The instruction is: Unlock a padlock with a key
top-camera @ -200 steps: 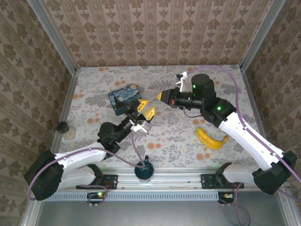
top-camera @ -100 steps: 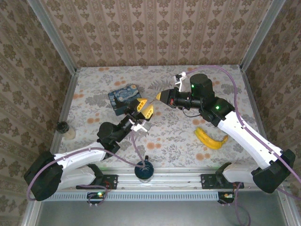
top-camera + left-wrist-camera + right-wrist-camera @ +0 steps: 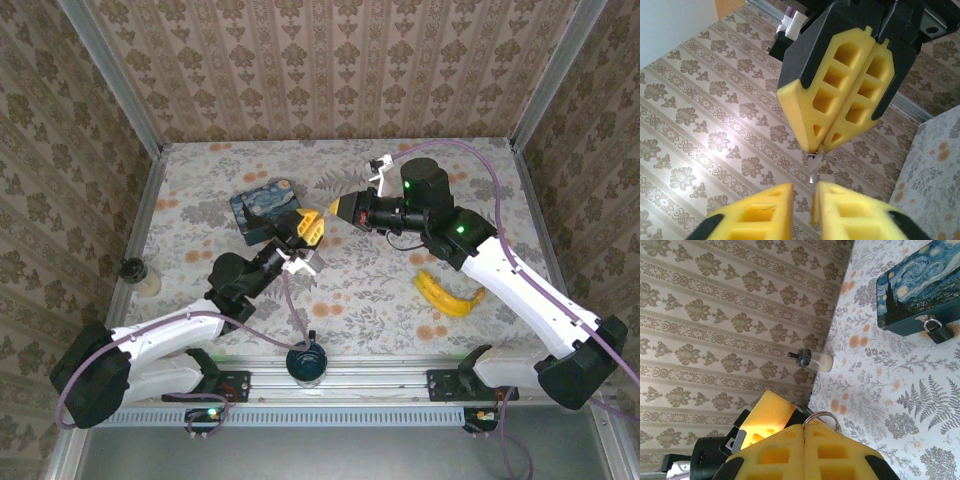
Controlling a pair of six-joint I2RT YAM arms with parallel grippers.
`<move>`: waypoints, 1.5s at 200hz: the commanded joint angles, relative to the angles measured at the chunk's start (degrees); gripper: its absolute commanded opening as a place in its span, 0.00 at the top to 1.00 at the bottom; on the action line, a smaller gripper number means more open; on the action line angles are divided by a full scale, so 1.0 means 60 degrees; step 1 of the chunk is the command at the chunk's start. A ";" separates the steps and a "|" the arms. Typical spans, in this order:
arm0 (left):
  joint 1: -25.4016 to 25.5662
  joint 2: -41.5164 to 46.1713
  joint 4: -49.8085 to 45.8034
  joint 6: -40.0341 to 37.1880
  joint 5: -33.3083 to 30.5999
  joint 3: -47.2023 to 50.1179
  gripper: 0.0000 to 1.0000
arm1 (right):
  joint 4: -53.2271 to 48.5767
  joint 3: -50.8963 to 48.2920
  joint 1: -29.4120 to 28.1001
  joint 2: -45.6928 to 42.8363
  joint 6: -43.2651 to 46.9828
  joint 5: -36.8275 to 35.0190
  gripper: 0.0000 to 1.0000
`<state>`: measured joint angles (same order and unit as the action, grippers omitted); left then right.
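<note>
From above, left fingers (image 3: 305, 226) meet right fingers (image 3: 341, 207) over floral counter (image 3: 380, 290); left wrist: right pair pinching a small silvery key (image 3: 814, 162), left pair barely parted, grip unclear; right wrist: tiny black padlock (image 3: 940, 333) hangs on blue starry-night box (image 3: 920, 287).

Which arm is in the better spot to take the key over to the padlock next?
Probably left. The left tool hangs right beside the blue box carrying the padlock, with the key reaching its fingers. The right tool, pinching the key ring, sits farther away.
</note>
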<state>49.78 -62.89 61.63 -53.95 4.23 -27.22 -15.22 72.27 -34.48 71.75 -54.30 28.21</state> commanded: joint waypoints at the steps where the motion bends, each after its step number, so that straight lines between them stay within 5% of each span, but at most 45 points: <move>1: -0.0053 0.0067 0.0074 0.0027 -0.0001 -0.0282 0.88 | -0.0011 0.0305 -0.0069 0.0059 -0.0131 -0.0115 1.00; 31: -0.0051 0.0096 0.0086 0.0039 -0.0089 -0.0253 1.00 | 0.0000 0.0303 -0.0069 0.0054 -0.0121 -0.0159 1.00; 99: -0.0065 0.0571 -0.0588 0.0220 -0.0032 -0.0194 1.00 | -0.0488 0.0525 -0.0069 0.0113 0.0466 -0.0424 1.00; 106: -0.0077 0.0712 -0.0871 0.0393 -0.0031 -0.0210 1.00 | -0.0707 0.0619 -0.0065 0.0079 0.0708 -0.0573 0.92; 135: -0.0303 0.1866 -0.3332 0.1839 0.0207 -0.0536 1.00 | -0.1146 0.0852 -0.0069 -0.0195 0.1961 -0.1013 0.73; 171: -0.1017 0.3264 -0.8296 0.4699 0.0883 -0.1904 1.00 | -0.1067 0.0841 -0.0069 -0.0583 0.3829 -0.1042 0.60; 217: -0.2716 0.3563 -1.3220 0.8073 0.3385 -0.3921 1.00 | -0.0576 0.0575 -0.0149 -0.0751 0.5911 -0.0320 0.59; 252: -0.3400 0.3799 -1.3923 0.9491 0.5192 -0.4354 1.00 | -0.0274 0.0638 -0.0563 -0.0310 0.6890 0.0149 0.62; 300: -0.3856 0.3430 -1.4796 1.0343 0.6673 -0.4749 1.00 | 0.0174 0.1063 -0.1193 0.0571 0.7498 0.1546 0.51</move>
<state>27.57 -41.85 -22.81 2.61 36.27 -53.58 -16.45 75.77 -40.01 72.49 -13.39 30.39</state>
